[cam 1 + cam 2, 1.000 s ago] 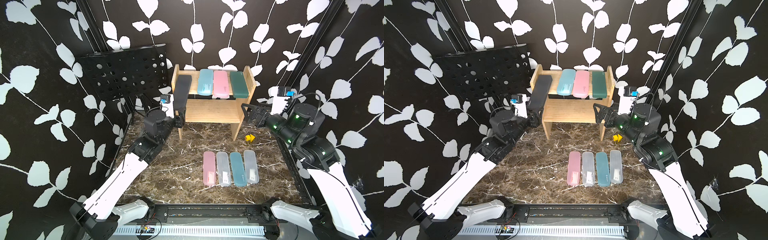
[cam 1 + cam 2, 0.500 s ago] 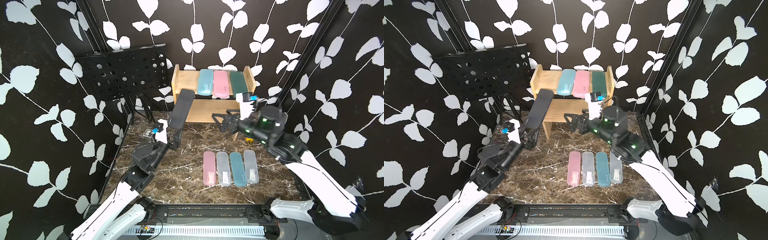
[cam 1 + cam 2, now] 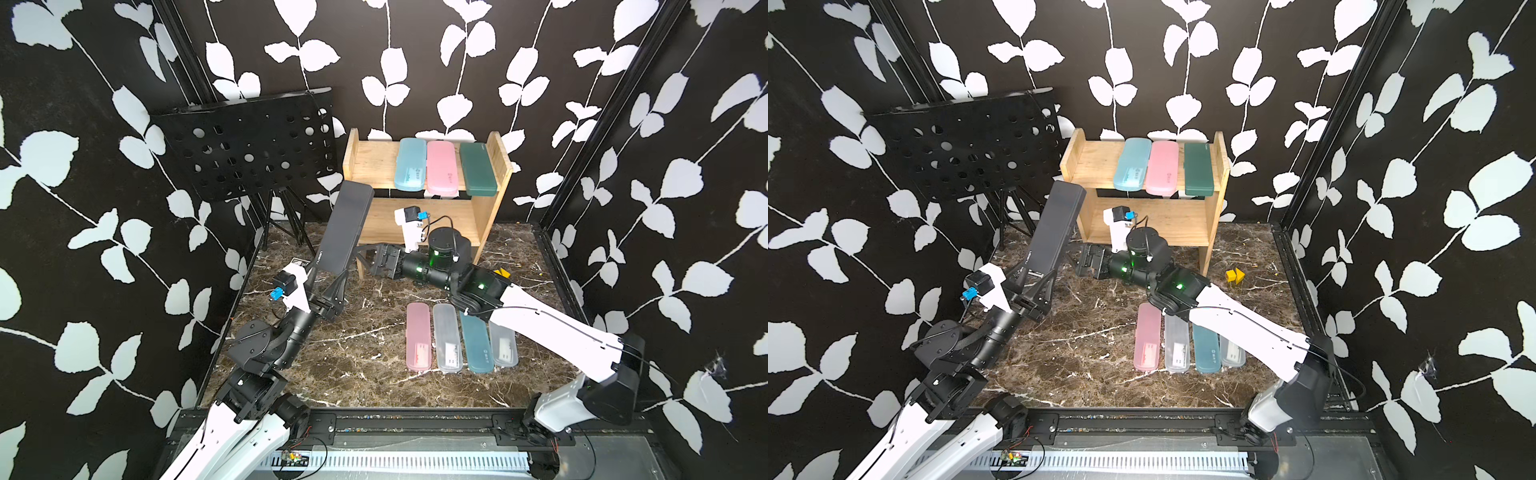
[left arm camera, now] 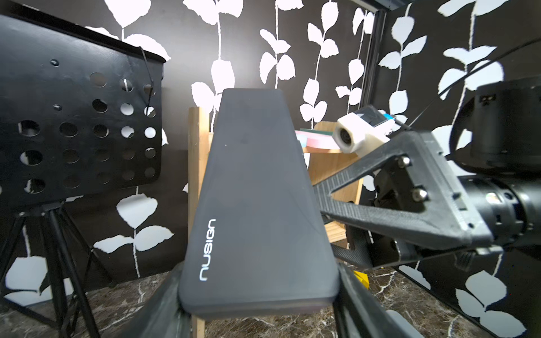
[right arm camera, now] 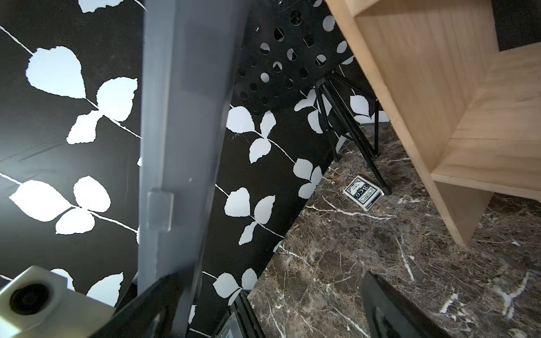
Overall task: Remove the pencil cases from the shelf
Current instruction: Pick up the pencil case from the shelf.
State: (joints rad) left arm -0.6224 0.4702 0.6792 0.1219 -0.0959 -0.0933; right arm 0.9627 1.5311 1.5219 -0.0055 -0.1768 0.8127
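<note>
While both top views look down, black pencil case: long slim matte slab with rounded corners; off the shelf, tilted steeply, lower end clamped in the left gripper
Shelf: pale grainy wood, two tiers between upright panels; light-blue case, pink case and dark green case lie side by side on the upper tier
Floor row: pink, frosted clear, teal, frosted clear; smooth boxes lying parallel on veined brown marble
Left arm: elbow folded low; forearm rising toward the shelf
Right arm: stretched low above the floor row's far ends; right gripper spread wide and empty, pointing at the black pencil case's lower half
Left wrist view: black pencil case fills the middle, white "nusign" lettering along one side; dark fingers flank its near end; a ribbed triangular finger of the right gripper juts in just beside it
Right wrist view: blurred grey edge of the case with a small square clasp, close by one finger; contact cannot be told; card box flat on the marble by a music stand leg
</note>
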